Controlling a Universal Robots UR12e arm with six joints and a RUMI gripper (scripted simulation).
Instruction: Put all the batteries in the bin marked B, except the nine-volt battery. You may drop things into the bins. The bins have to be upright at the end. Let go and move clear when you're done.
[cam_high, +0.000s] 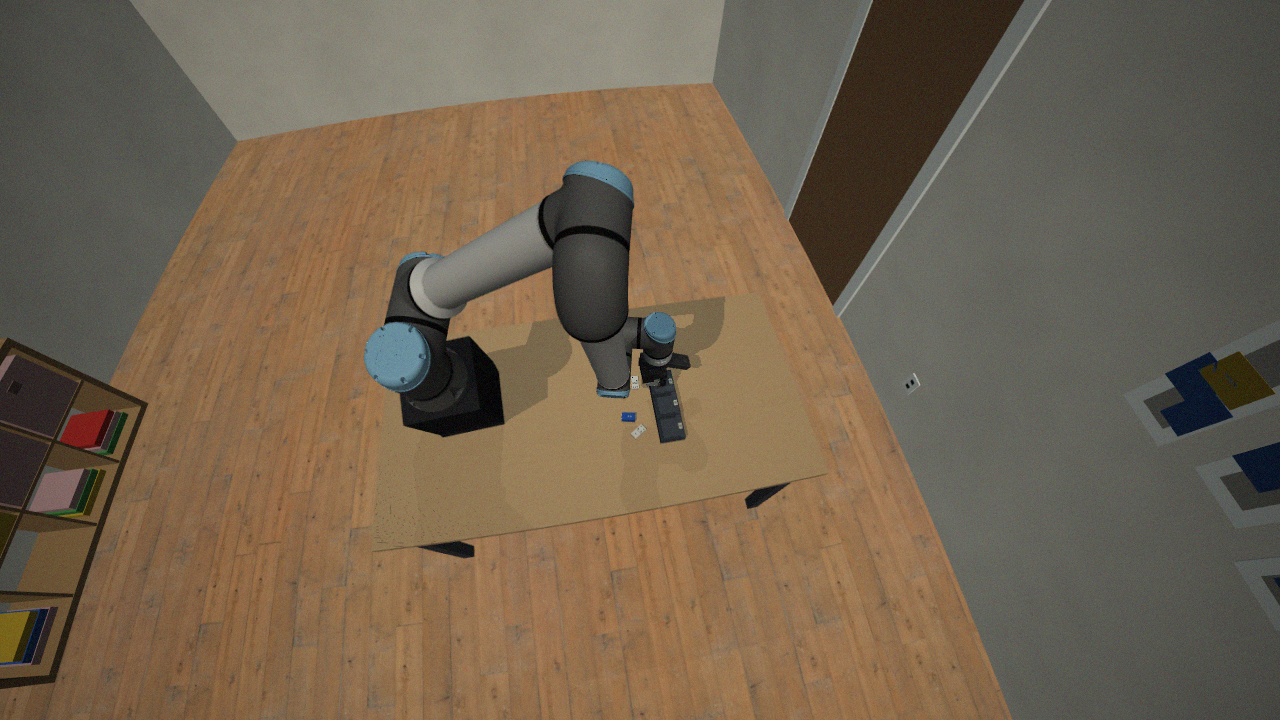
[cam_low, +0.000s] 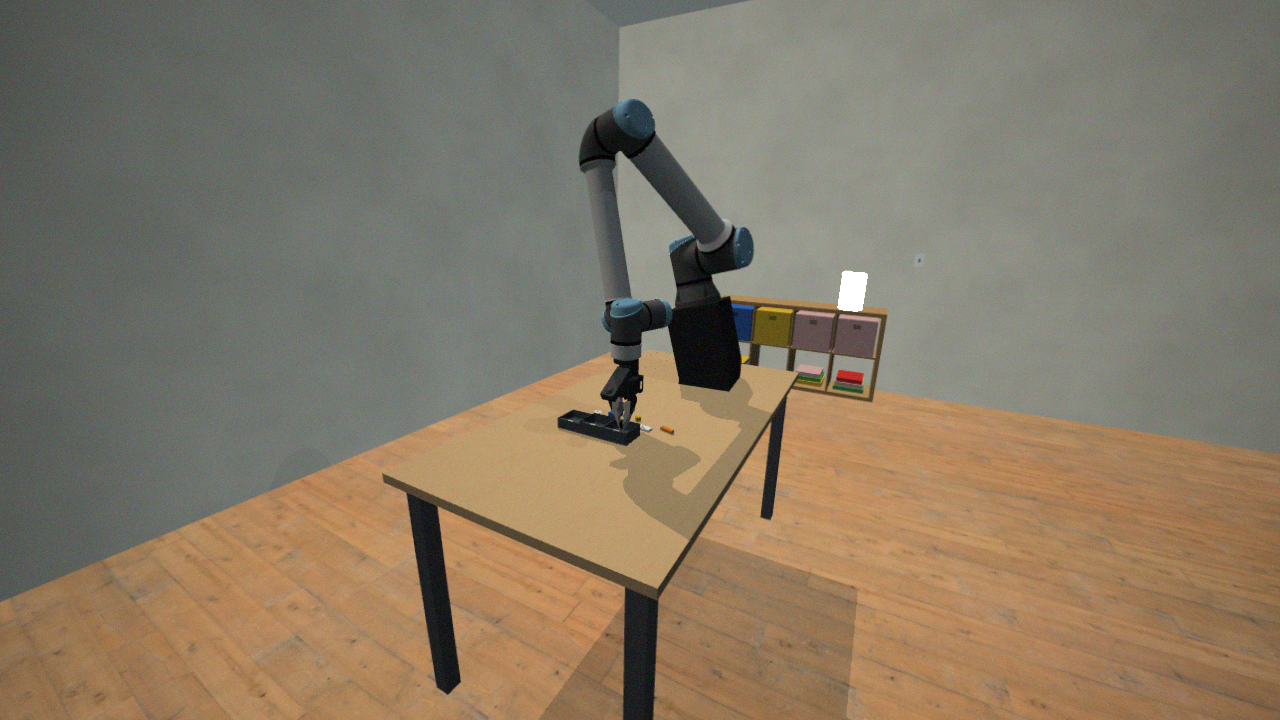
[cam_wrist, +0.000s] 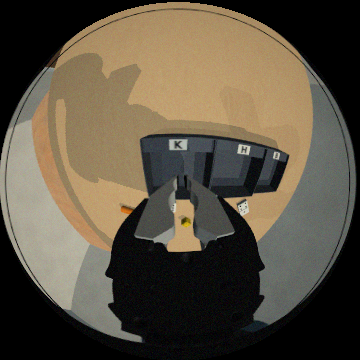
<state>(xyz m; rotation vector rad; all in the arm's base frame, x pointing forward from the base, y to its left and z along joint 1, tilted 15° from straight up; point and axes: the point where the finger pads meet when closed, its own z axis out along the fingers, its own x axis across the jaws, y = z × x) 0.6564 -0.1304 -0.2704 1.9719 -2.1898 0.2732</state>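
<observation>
A dark row of bins (cam_wrist: 210, 165) stands upright on the table, with compartments marked K (cam_wrist: 177, 145), H (cam_wrist: 243, 149) and B (cam_wrist: 276, 155). My gripper (cam_wrist: 181, 176) points down over the near wall of the K compartment. Its fingers are shut and I see nothing held between them. An orange battery (cam_wrist: 126, 209) lies on the table to the left of the fingers. A small yellow thing (cam_wrist: 185, 221) lies under the gripper. A small white piece (cam_wrist: 243, 207) lies in front of the H compartment. Another white piece (cam_wrist: 173, 207) is partly hidden by the left finger.
In the top view a small blue thing (cam_high: 629, 416) and a white piece (cam_high: 638, 432) lie left of the bins (cam_high: 667, 411). The arm's black base (cam_high: 452, 385) stands at the table's left side. In the exterior view the orange battery (cam_low: 666, 429) lies right of the bins (cam_low: 597, 426).
</observation>
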